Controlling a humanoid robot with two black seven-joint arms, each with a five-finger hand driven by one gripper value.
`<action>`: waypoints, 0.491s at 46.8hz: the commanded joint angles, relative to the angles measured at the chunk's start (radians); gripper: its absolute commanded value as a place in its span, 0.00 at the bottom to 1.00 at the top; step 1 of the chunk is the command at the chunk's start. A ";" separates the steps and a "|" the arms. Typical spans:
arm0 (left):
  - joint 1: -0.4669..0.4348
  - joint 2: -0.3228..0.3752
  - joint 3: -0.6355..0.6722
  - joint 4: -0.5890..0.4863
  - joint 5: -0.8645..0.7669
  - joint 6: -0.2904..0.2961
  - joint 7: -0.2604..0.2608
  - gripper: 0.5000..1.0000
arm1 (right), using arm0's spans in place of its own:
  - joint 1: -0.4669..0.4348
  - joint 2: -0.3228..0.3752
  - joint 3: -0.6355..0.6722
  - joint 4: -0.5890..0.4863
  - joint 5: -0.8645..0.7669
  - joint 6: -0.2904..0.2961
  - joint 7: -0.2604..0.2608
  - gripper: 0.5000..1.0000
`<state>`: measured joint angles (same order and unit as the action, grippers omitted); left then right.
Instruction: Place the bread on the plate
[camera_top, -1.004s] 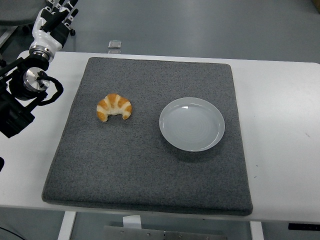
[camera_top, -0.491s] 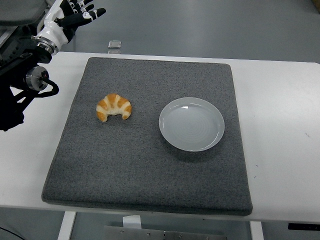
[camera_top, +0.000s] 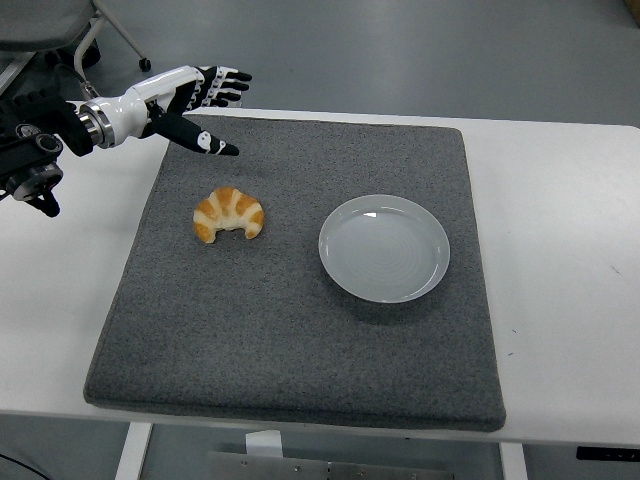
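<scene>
A golden croissant (camera_top: 229, 214) lies on the left part of a dark grey mat (camera_top: 300, 330). An empty white plate (camera_top: 384, 248) sits on the mat to the croissant's right, apart from it. My left hand (camera_top: 205, 100) reaches in from the upper left, fingers spread and empty, above the mat's far left corner, behind and a little left of the croissant. The right arm is out of view.
The mat lies on a white table (camera_top: 560, 250). A small clear object (camera_top: 230, 89) sits at the table's far edge. An office chair base (camera_top: 115, 40) stands on the floor at the upper left.
My left arm has swung in from the far left edge to the right and down, with the hand now stretched out over the mat's far left corner. Croissant and plate have not moved.
</scene>
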<state>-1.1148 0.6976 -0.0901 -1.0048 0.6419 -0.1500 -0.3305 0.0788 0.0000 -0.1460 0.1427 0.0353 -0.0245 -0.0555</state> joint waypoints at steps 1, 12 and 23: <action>0.000 0.016 0.016 -0.012 0.085 0.000 0.010 0.98 | -0.001 0.000 0.000 0.000 0.000 0.000 0.000 0.86; -0.023 0.049 0.043 -0.061 0.194 0.000 0.079 0.98 | -0.001 0.000 -0.001 0.000 0.000 0.000 0.000 0.86; -0.037 0.069 0.046 -0.127 0.269 -0.002 0.185 0.98 | -0.001 0.000 0.000 0.000 0.000 0.000 0.000 0.86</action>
<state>-1.1515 0.7663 -0.0444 -1.1221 0.8875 -0.1518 -0.1727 0.0788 0.0000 -0.1459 0.1426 0.0353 -0.0245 -0.0558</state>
